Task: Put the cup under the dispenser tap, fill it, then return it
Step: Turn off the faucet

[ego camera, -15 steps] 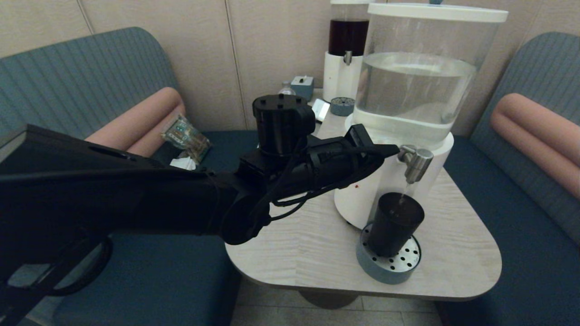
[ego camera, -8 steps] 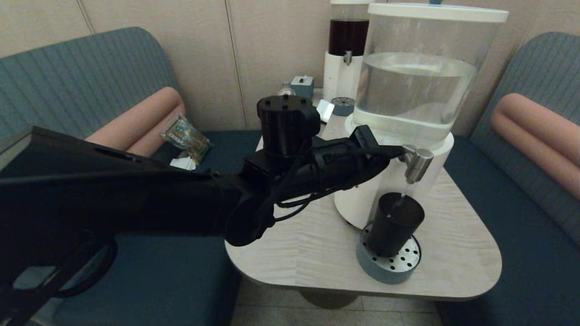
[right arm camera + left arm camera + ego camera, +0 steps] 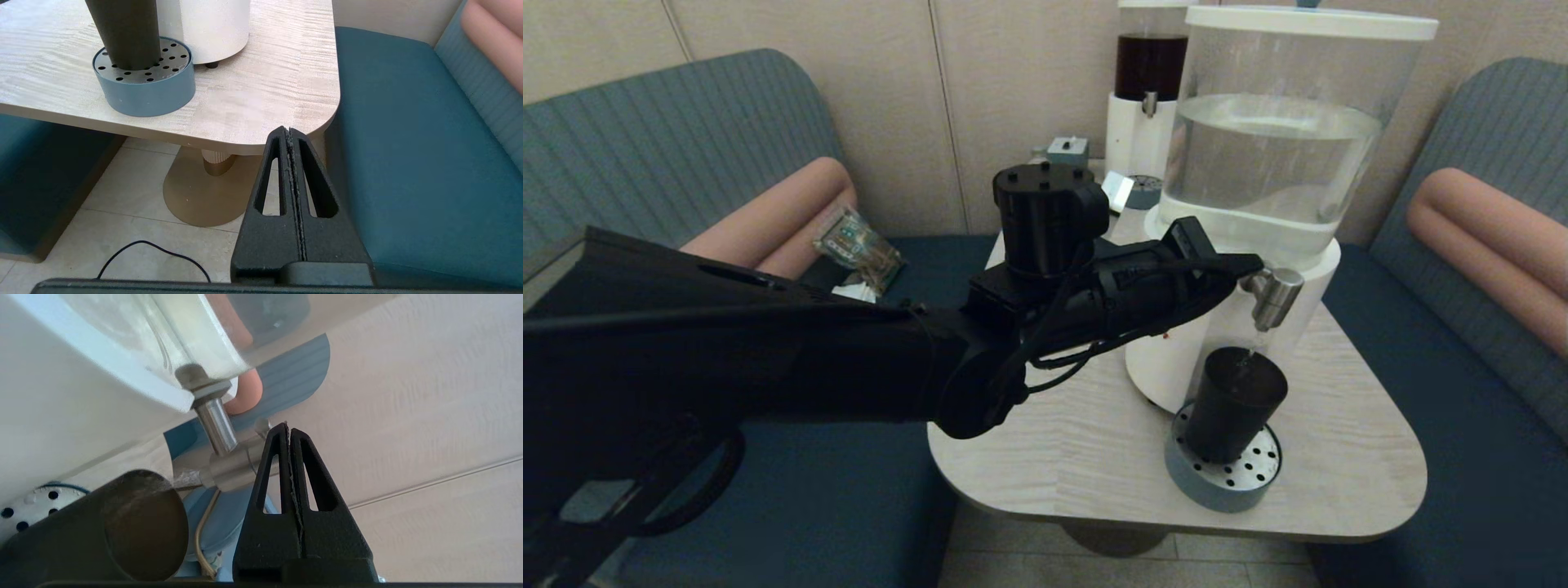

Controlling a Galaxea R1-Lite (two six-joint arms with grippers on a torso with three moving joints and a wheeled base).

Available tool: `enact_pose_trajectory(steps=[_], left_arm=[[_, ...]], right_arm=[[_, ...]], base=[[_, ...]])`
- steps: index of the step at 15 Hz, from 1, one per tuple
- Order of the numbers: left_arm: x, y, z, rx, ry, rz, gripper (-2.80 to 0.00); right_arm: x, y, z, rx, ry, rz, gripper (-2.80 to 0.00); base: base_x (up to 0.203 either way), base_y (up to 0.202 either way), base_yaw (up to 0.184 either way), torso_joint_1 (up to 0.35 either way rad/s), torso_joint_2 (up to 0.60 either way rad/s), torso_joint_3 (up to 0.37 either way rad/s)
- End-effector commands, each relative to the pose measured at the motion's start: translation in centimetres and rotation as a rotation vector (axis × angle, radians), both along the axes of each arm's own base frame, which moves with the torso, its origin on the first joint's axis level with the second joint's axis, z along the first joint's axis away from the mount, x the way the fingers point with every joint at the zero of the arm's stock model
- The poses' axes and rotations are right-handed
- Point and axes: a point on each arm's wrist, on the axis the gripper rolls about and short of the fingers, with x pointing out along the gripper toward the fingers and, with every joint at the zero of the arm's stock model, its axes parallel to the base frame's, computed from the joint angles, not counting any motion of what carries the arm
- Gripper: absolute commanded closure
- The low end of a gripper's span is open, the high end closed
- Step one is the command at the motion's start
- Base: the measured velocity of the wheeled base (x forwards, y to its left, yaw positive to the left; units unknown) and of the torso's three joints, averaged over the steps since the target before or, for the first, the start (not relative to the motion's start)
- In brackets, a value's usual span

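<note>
The black cup (image 3: pixel 1232 402) stands on a round blue drip tray (image 3: pixel 1225 478), directly beneath the brushed-steel dispenser tap (image 3: pixel 1272 296); a thin stream of water falls from the tap into it. The same cup (image 3: pixel 122 526) and tap (image 3: pixel 229 469) appear in the left wrist view. My left gripper (image 3: pixel 1252 264) is shut with nothing in it, its tips against the top of the tap (image 3: pixel 288 426). My right gripper (image 3: pixel 289 130) hangs shut and empty below the table's near right corner, over the floor, and the cup (image 3: pixel 122 28) shows there on the tray (image 3: pixel 147 87).
The big dispenser (image 3: pixel 1282 155) with its clear water tank stands on the pale wooden table (image 3: pixel 1078 457). A slimmer dark-liquid dispenser (image 3: pixel 1147 82) stands behind it with a small box (image 3: pixel 1067 149). Teal benches flank the table, with a snack packet (image 3: pixel 858 245) on the left one.
My left arm has crept forward and slightly to the right, bringing the shut gripper tips onto the tap. Water keeps running into the cup, which has not moved.
</note>
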Motion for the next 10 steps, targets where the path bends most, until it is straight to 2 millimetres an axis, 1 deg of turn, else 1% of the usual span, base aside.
enact_pose_trajectory(steps=[1, 4, 7, 10], left_arm=[[0.28, -0.25, -0.23, -0.003, 0.003, -0.002, 0.00], [0.32, -0.29, -0.68, 0.003, 0.010, -0.002, 0.00], [-0.01, 0.04, -0.39, 0.003, 0.013, 0.001, 0.00], [-0.05, 0.08, -0.54, 0.006, 0.015, 0.001, 0.00]], right_arm=[[0.12, 0.00, -0.41, -0.001, 0.015, -0.001, 0.00], [0.12, 0.00, -0.41, -0.001, 0.015, 0.000, 0.00], [0.11, 0.00, -0.37, -0.001, 0.014, 0.000, 0.00], [0.11, 0.00, -0.37, -0.001, 0.014, 0.000, 0.00]], base=[[0.000, 0.000, 0.000, 0.000, 0.00, 0.000], [0.000, 0.000, 0.000, 0.000, 0.00, 0.000], [0.000, 0.000, 0.000, 0.000, 0.00, 0.000], [0.000, 0.000, 0.000, 0.000, 0.00, 0.000]])
